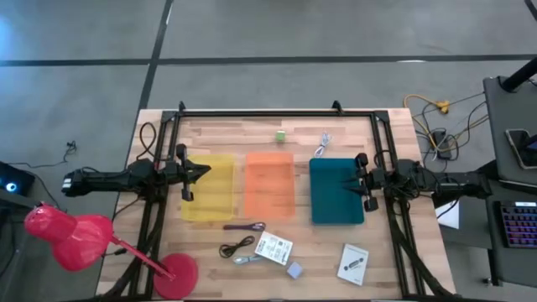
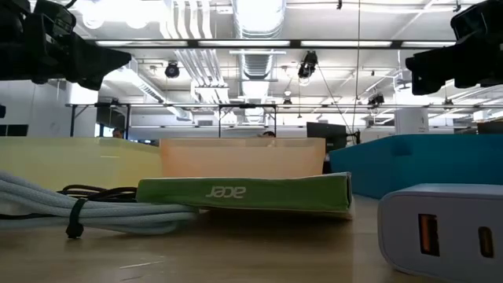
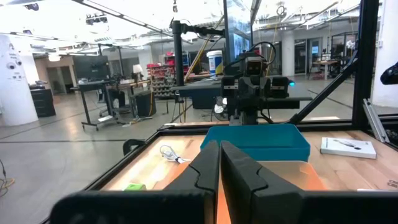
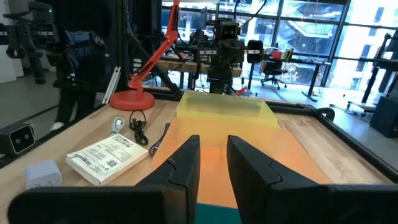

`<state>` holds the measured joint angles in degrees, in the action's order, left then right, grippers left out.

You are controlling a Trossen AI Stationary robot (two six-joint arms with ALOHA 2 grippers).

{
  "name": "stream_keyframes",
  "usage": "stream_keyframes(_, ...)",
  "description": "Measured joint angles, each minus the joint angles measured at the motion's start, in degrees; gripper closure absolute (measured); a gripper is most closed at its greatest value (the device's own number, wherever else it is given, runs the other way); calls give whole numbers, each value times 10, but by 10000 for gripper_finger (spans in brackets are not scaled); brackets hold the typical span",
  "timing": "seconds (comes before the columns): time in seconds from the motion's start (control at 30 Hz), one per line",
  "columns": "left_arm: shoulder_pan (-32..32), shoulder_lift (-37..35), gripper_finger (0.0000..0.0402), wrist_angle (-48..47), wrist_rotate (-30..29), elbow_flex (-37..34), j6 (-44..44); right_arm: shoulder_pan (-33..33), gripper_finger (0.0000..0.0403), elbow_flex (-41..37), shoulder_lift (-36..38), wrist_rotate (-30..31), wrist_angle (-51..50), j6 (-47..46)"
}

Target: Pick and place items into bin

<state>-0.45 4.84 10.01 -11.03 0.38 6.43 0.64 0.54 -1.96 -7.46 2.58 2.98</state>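
Note:
In the high view my left gripper (image 1: pixel 201 172) hovers shut over the yellow bin (image 1: pixel 220 200), and my right gripper (image 1: pixel 356 179) hovers open over the teal bin (image 1: pixel 336 210). Neither holds anything. A green cube (image 1: pixel 280 134) and a white cable (image 1: pixel 323 141) lie near the table's far edge. Near the front lie a purple tool (image 1: pixel 244 226), a black coiled cable (image 1: pixel 237 247), a silvery tool (image 1: pixel 247 259), a lavender cube (image 1: pixel 294 269) and two white printed cards (image 1: pixel 274 247) (image 1: pixel 353 262). The left wrist view shows the left fingers (image 3: pixel 208 165) closed together. The right wrist view shows the right fingers (image 4: pixel 186 158) apart.
An orange bin (image 1: pixel 268 184) sits between the yellow and teal bins. A red desk lamp (image 1: pixel 75 243) stands at the near left corner, its base (image 1: pixel 178 275) on the table. A black frame (image 1: pixel 277 113) runs along the far edge and sides. Bare wood shows in front of the bins.

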Motion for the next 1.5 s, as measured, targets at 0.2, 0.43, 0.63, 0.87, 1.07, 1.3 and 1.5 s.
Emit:
stream_keyframes(0.2,0,0,402,0,0,0,0,0,335,0,-4,31,153,91)
stream_keyframes(0.43,0,-1,402,0,0,0,0,-3,335,0,-69,49,202,-304)
stream_keyframes(0.63,0,1,402,0,0,0,0,-11,335,89,-223,-176,90,-460)
stream_keyframes(0.87,0,-1,402,4,0,0,3,-64,335,325,-374,-239,-396,-398)
stream_keyframes(1.07,0,0,402,86,0,0,-20,-56,335,463,-466,-198,-411,-642)
stream_keyframes(1.3,0,-3,402,278,0,0,-203,-43,335,615,-561,80,-231,-558)
stream_keyframes(1.5,0,-2,402,384,-3,0,-232,78,329,738,-682,208,-502,-588)
